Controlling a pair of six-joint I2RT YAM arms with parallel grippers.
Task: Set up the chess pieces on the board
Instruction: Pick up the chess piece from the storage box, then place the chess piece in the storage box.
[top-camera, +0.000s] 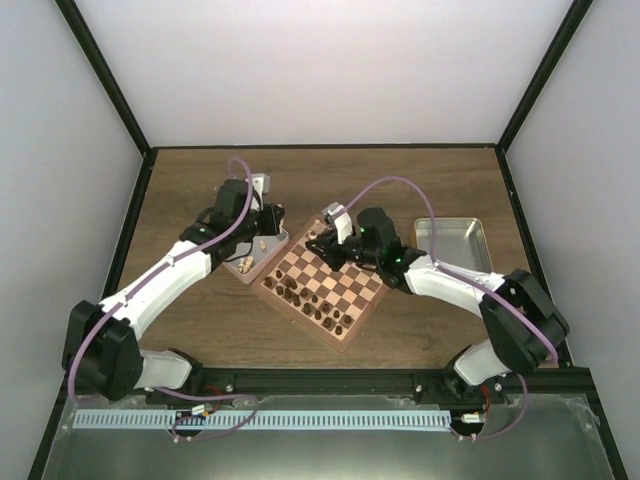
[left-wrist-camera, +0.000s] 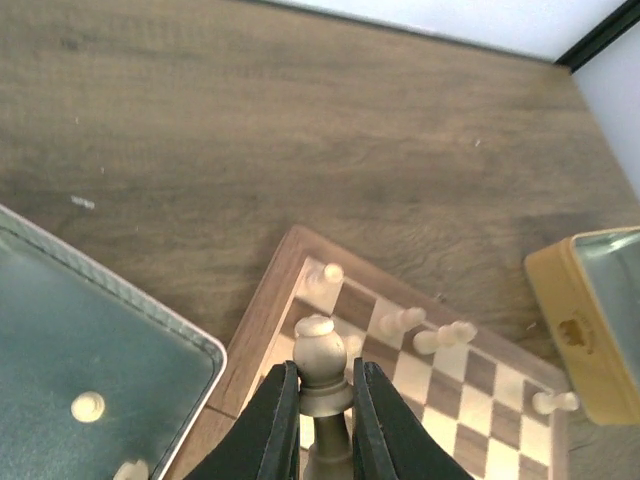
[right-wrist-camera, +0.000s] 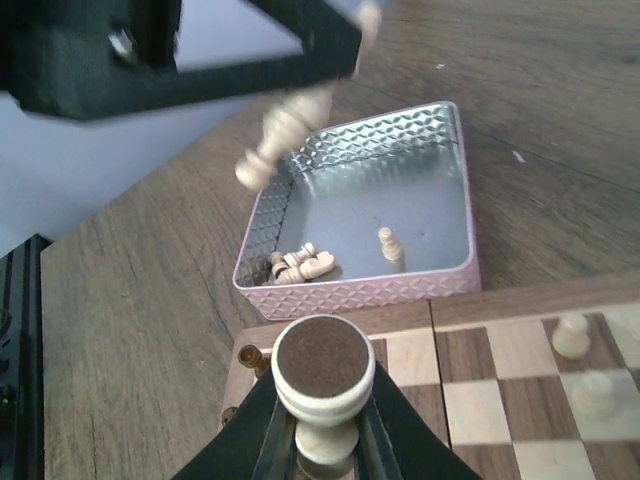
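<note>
Chess pieces (left-wrist-camera: 405, 320) of pale wood sit scattered on the squares near one corner of the board (top-camera: 350, 285), and all of them stand upright. We see the board turned cornerwise in the middle of the surface (top-camera: 430, 180), with dark pieces (top-camera: 310, 305) gathered along its near left side. The left pincer (left-wrist-camera: 320, 395) is clamped on a pale piece (left-wrist-camera: 318, 345), held upright between the two black fingers (left-wrist-camera: 275, 420) above the board's corner. The right pincer (right-wrist-camera: 322, 420) grips a second pale piece (right-wrist-camera: 323, 365), whose round brown base faces its wrist camera, over the board's edge. Just beyond that edge, touching or nearly touching the rim, we find the pink tray (right-wrist-camera: 360, 290). It holds a small heap of pale pieces lying in one corner and one standing alone. On the far right side of the board, near it but apart, lies the silver tray (top-camera: 450, 245).
</note>
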